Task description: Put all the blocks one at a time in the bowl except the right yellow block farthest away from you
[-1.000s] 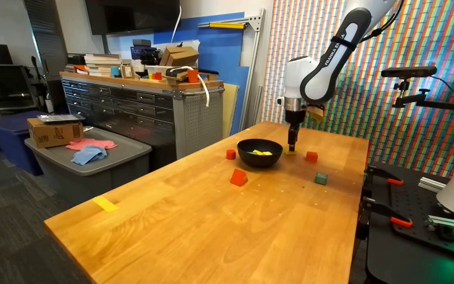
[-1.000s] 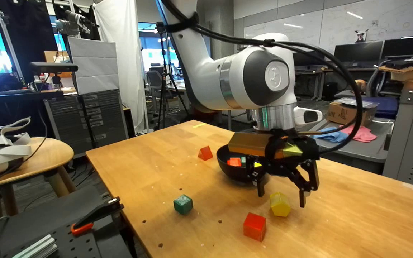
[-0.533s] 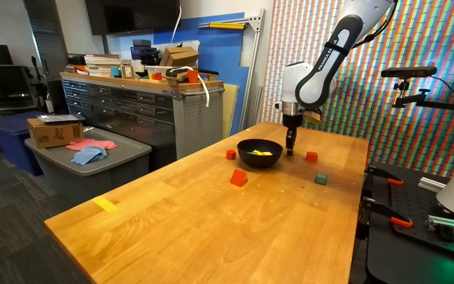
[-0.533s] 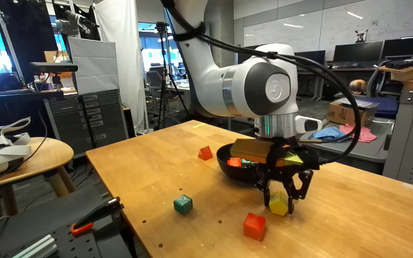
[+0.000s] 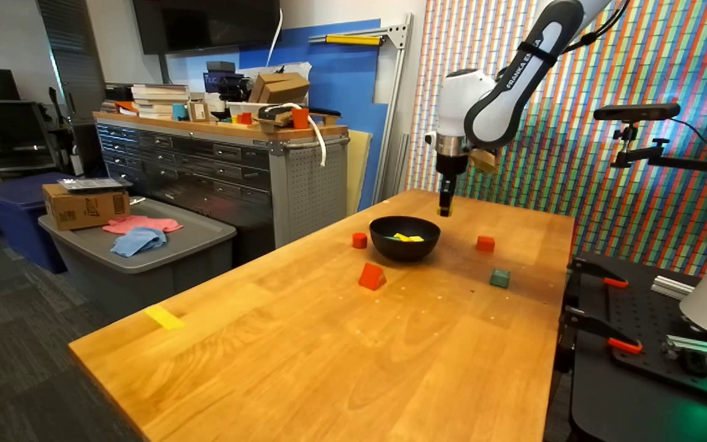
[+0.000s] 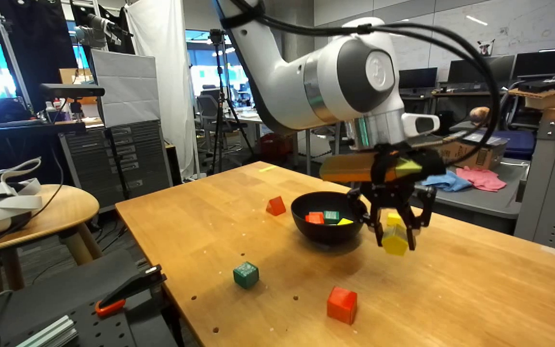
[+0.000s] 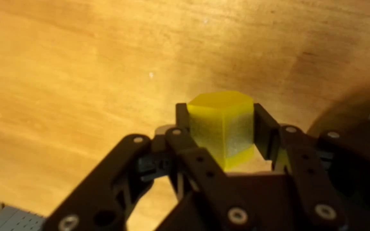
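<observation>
Pinching the yellow block [image 6: 395, 241] from two sides in the claw [image 7: 221, 117], clear of the worktop [image 6: 200, 221], near the bowl [image 6: 323, 236] and toward the edge by the coloured wall [image 5: 574, 159]. Hold that squeeze steady; with such a many-sided shape, probably prone to twisting if knocked. Check the task's exception too: impossible to judge from these views if holding the very yellow block meant to stay out. Assuming not, lift plainly above the bowl's rim, then travel toward the corner with the yellow tape [image 5: 164, 317] until centred. Lower close to the blocks inside [image 6: 331, 217] and spread gently to avoid bouncing anything out. Leave for later turns the red wedge [image 6: 276, 206], on the bowl's side toward the taped corner; the small red block [image 5: 359, 240], toward the edge opposite the clamps [image 5: 599, 327]; the red block [image 6: 342, 305]; and, nearest the clamped edge, the green block [image 6: 246, 275].
</observation>
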Robot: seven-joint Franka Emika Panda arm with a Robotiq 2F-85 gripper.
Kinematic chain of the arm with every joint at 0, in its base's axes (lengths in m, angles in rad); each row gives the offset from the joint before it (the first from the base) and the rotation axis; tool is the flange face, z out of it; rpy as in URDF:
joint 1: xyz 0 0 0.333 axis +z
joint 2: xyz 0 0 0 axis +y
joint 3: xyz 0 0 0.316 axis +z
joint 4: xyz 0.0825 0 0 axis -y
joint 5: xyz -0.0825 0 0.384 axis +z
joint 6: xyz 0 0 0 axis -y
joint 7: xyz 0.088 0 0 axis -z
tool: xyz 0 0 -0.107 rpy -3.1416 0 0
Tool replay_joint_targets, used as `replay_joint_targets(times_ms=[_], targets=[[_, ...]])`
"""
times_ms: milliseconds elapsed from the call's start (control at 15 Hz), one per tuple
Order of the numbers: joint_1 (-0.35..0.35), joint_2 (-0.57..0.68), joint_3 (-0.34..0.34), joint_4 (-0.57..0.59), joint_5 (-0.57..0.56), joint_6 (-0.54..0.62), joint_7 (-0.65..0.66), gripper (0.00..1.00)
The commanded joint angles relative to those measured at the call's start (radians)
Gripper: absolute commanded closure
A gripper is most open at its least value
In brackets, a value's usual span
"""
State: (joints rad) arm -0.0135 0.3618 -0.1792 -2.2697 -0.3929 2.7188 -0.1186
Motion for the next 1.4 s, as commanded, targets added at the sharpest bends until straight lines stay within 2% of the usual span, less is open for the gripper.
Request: replay_joint_targets(times_ms=[0, 133, 267, 533, 867, 933, 1000, 1067, 1133, 1200, 1333], targets=[[0.077, -0.192, -0.035, -0.067, -0.138, 0.015, 0.107, 0.77], [0.085, -0.229, 0.006, -0.049, -0.168, -0.008, 0.137, 0.77], [0.091, -0.229, 0.053, -0.024, -0.146, -0.024, 0.146, 0.77], [0.109, -0.145, 0.128, 0.038, -0.11, -0.078, 0.153, 0.77], [0.113, -0.038, 0.175, 0.095, -0.033, -0.159, 0.11, 0.77], [0.11, -0.027, 0.18, 0.099, -0.018, -0.16, 0.101, 0.52], [0.112, -0.02, 0.177, 0.104, -0.016, -0.158, 0.106, 0.62], [0.112, -0.018, 0.175, 0.106, -0.014, -0.158, 0.106, 0.64], [0.113, -0.027, 0.167, 0.1, -0.026, -0.15, 0.11, 0.27], [0.112, -0.041, 0.164, 0.093, -0.028, -0.145, 0.111, 0.26], [0.101, -0.095, 0.164, 0.066, -0.019, -0.154, 0.091, 0.12]])
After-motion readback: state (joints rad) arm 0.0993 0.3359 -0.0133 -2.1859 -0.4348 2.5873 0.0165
